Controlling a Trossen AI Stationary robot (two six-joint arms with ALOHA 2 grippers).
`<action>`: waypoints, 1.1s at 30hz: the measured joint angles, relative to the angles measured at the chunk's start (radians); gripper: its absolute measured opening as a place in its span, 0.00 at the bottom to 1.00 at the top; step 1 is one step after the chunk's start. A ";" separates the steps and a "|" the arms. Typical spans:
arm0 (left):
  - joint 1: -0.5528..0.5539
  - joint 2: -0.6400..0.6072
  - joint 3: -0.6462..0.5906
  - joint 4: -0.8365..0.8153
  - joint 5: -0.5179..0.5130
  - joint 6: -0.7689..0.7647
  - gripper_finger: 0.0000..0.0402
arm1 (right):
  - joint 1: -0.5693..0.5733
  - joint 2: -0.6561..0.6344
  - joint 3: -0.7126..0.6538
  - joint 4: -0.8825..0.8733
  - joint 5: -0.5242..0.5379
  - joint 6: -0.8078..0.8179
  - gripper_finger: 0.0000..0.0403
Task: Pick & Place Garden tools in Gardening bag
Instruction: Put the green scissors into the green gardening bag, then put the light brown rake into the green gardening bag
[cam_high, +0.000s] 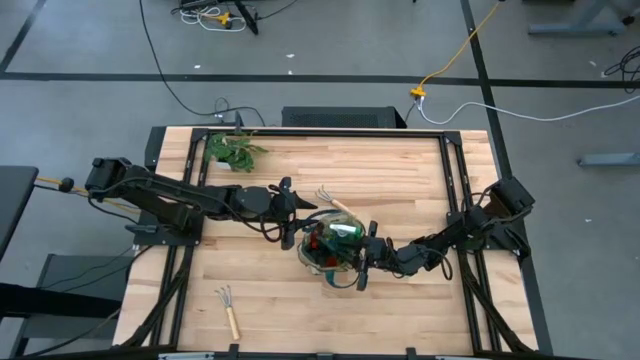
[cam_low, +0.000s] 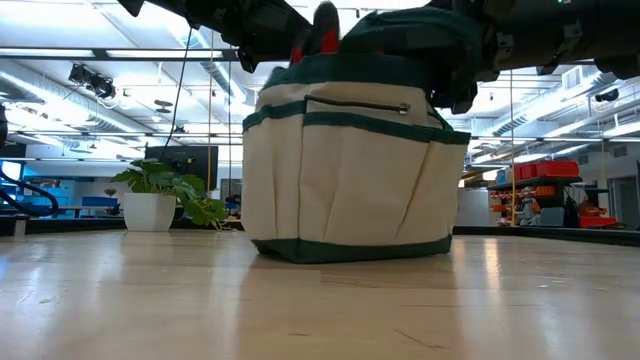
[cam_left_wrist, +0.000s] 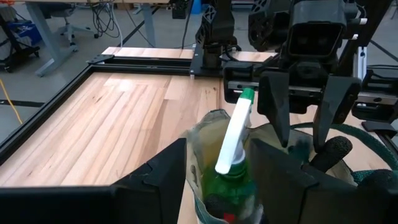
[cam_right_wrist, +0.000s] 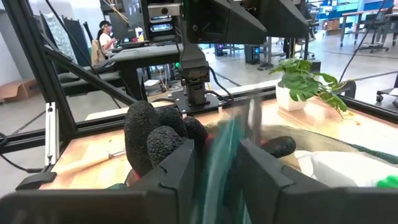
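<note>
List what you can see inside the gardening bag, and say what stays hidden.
Inside the bag are a green bottle with a white sprayer and dark glove fingertips with some red. Anything lower down is covered by these items and the bag's cloth wall.

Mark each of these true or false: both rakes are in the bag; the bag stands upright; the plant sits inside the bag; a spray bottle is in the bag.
1. Both rakes are in the gardening bag. False: one rake lies on the table near the front edge, another rake beside the bag.
2. The bag stands upright. True.
3. The plant sits inside the bag. False: it stands at the table's far left corner.
4. A green spray bottle with a white handle is in the bag. True.
</note>
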 joint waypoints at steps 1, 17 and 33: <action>0.000 0.000 0.000 0.000 0.000 0.000 0.45 | 0.000 0.000 0.000 0.001 0.000 0.000 0.31; 0.000 0.000 0.000 0.000 0.000 -0.001 0.45 | 0.000 0.000 0.000 0.016 0.000 -0.016 0.33; 0.000 0.000 0.000 0.001 0.000 -0.002 0.45 | 0.000 -0.035 0.000 0.181 0.070 -0.184 0.33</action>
